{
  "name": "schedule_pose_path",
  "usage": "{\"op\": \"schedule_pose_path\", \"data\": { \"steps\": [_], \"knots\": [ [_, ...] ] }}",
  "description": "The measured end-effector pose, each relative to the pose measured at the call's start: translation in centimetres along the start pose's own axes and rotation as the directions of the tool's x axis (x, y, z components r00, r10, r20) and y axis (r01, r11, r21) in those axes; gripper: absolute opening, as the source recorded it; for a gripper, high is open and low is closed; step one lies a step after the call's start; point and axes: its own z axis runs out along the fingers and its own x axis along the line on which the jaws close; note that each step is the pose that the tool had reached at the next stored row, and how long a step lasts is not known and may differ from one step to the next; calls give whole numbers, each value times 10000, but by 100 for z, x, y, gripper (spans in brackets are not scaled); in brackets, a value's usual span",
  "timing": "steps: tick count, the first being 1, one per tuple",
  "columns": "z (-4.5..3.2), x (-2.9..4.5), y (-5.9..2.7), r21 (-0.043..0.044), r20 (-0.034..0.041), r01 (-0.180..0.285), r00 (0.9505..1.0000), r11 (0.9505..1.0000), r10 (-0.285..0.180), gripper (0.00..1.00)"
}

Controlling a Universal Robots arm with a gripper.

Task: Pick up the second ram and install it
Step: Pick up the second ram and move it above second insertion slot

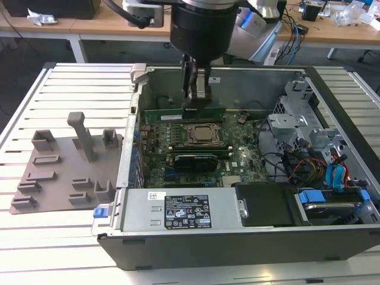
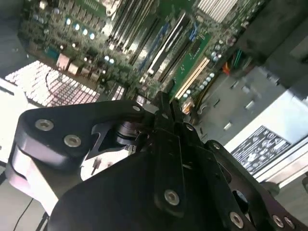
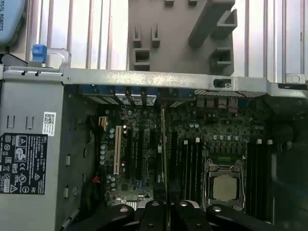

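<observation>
Green second ram [image 1: 163, 113], one stick, in the one claw [image 1: 196, 104].

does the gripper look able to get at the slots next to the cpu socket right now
Likely yes. The case is open, and the gripper, shut on the ram, hangs inside it just beside the CPU socket, with nothing visible between it and the slots.

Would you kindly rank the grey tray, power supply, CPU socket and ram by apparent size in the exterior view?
1. grey tray
2. power supply
3. CPU socket and ram: about alike; the ram, held by the gripper, is longer but thinner.
</observation>
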Motion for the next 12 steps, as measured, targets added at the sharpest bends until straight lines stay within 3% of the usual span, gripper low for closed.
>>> {"op": "schedule_pose_path", "data": {
  "steps": [3,6,8,9,12],
  "knots": [
    [53,-25,-228,-43,8,-30,10000,10000,30,14],
    [81,-48,-362,-63,43,-42,10000,10000,42,14],
    [82,-48,-400,-54,310,-65,9995,10000,67,14],
    [85,-49,-410,-52,376,-79,9993,10000,81,14],
    [108,-53,-462,-50,424,-220,9989,9997,222,14]
  ]
}}
